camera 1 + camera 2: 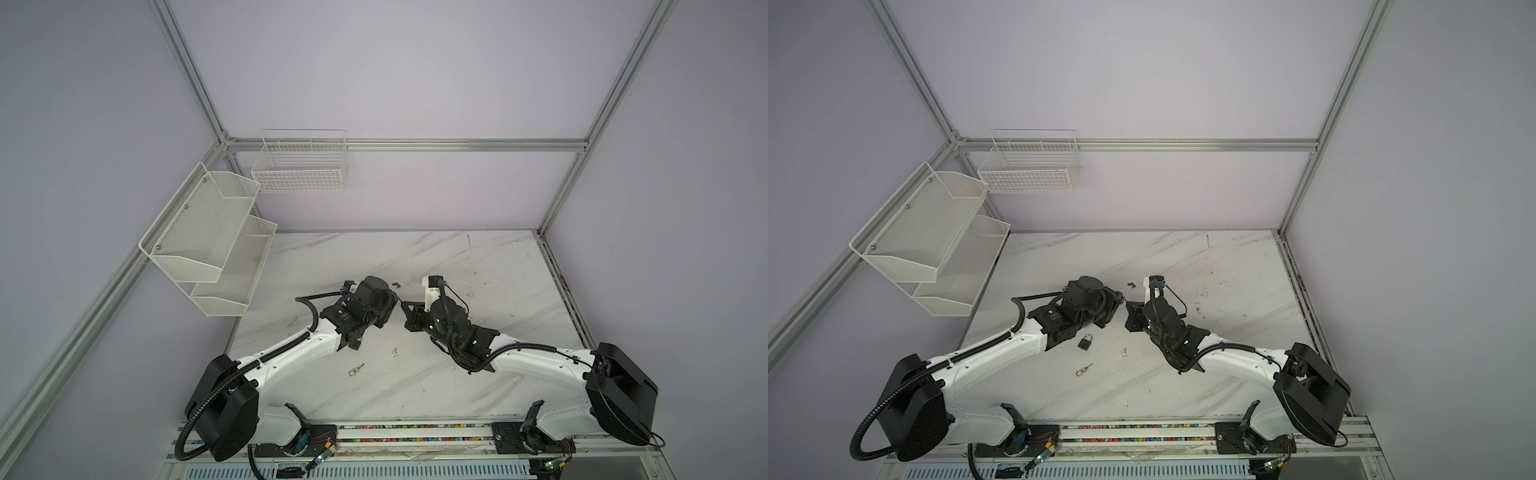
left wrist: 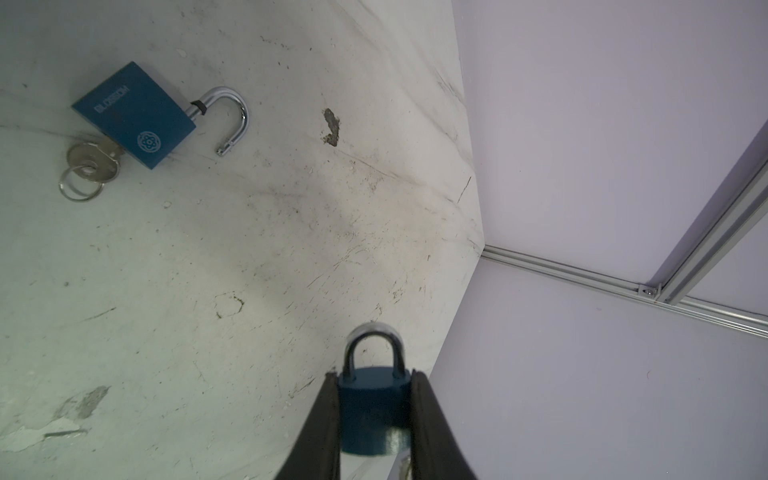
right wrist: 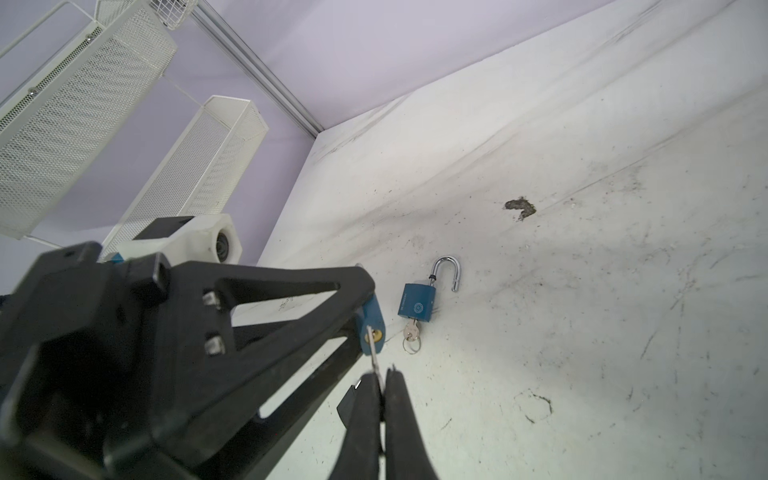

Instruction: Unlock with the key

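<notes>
Between left fingers (image 2: 322, 428), padlock (image 2: 368, 399) partly hidden.

Shut blue padlock (image 2: 368, 409) — key (image 3: 374, 357) @ keyhole (image 3: 376, 335)

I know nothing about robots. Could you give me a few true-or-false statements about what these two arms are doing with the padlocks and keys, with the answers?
1. The left gripper clamps a blue padlock. True.
2. That padlock's shackle stands open. False: it is closed.
3. The right gripper pinches a key whose tip meets the held padlock's keyhole. True.
4. The second padlock, lying on the table, is locked shut. False: its shackle is swung open, and a second key sits in it.
5. A loose key lies on the table, held by neither gripper. True, as seen in a top view.
</notes>
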